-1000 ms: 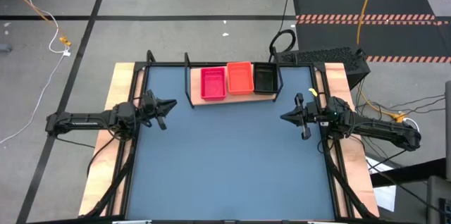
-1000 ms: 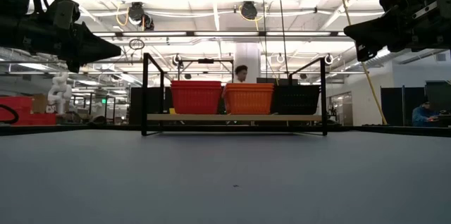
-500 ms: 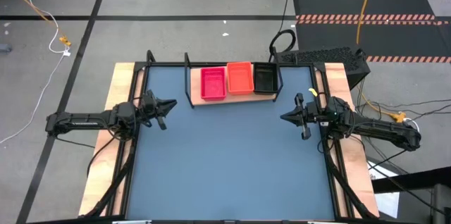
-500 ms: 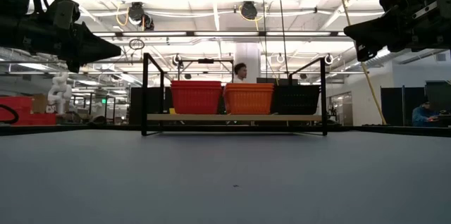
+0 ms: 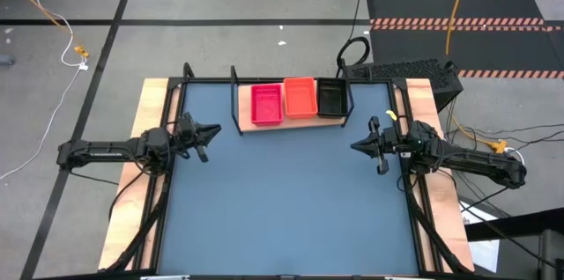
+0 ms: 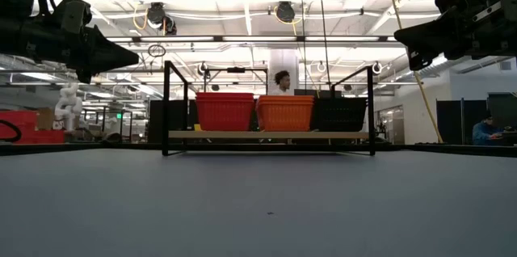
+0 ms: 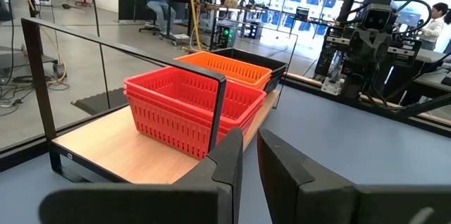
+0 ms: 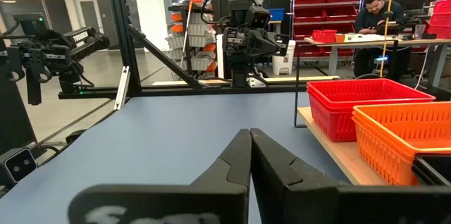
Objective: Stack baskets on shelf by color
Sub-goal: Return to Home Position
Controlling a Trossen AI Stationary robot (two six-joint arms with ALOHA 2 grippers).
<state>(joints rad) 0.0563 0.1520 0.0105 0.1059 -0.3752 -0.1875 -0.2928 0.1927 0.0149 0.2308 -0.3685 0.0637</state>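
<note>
The baskets stand in three stacks side by side on the shelf (image 5: 248, 127) at the table's far edge: red (image 5: 267, 104) on the left, orange (image 5: 300, 97) in the middle, black (image 5: 330, 98) on the right. Each stack rests by its bottom on the light wooden board (image 6: 271, 134). My left gripper (image 5: 215, 129) hovers slightly open above the table's left side, pointing right, short of the red stack (image 7: 194, 108). My right gripper (image 5: 354, 147) hovers shut above the right side, pointing left, nearer than the black stack (image 8: 433, 168). Both are empty.
The black wire frame (image 6: 166, 107) rises around the shelf at both ends. Bare blue-grey tabletop (image 5: 291, 201) lies between the arms and toward the near edge. Wooden strips (image 5: 150, 113) border the table left and right. People sit in the room beyond (image 8: 373, 9).
</note>
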